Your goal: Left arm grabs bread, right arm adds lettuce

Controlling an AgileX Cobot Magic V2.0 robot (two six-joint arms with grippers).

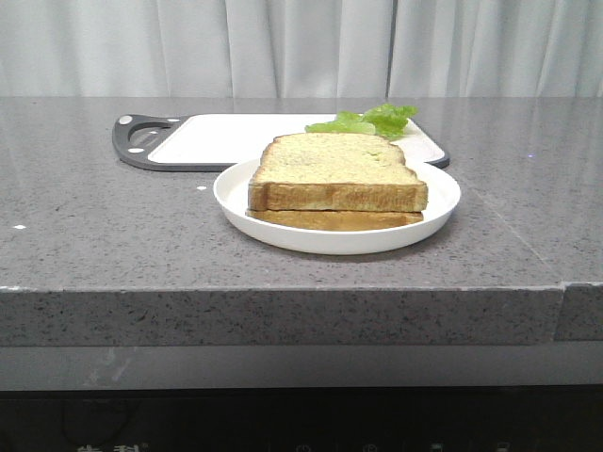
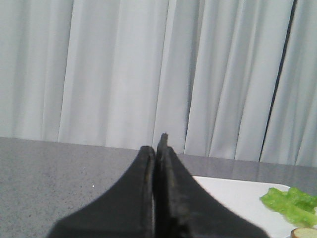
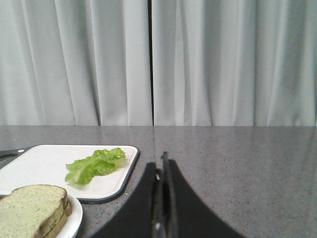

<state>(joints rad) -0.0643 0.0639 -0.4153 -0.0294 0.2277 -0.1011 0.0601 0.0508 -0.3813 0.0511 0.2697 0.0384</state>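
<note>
My left gripper point(image 2: 159, 148) is held well up and level over the grey tabletop point(image 1: 94, 235), pointing toward the curtain point(image 2: 114, 69) behind the far edge; its two black wedge fingers are pressed flat together, nothing between them. My right gripper point(image 3: 163, 171) sits in much the same pose, level and aimed at the far edge, its fingers likewise closed tight on nothing. Neither touches any object.

The front view shows neither of my arms, only the layout. A white plate point(image 1: 236, 193) sits around the middle of the tabletop, a little nearer the front edge, and carries two slices stacked: the bread point(image 1: 334, 169) on top, pale speckled face up, and a second slice point(image 1: 334, 220) under it, only its brown crust showing. Behind the plate, toward the far edge, lies a white cutting board point(image 1: 217, 137) with a dark rim and handle, and the lettuce point(image 1: 367, 121) rests on its right part, partly hidden behind the bread.

My right wrist view fills that in: the lettuce point(image 3: 95, 165) lies whole on the board point(image 3: 39, 166), apart from the stacked bread point(image 3: 29, 206). My left wrist view catches a large part of the board point(image 2: 233, 196), part of the lettuce point(image 2: 292, 203) and a sliver of bread point(image 2: 306, 233).
</note>
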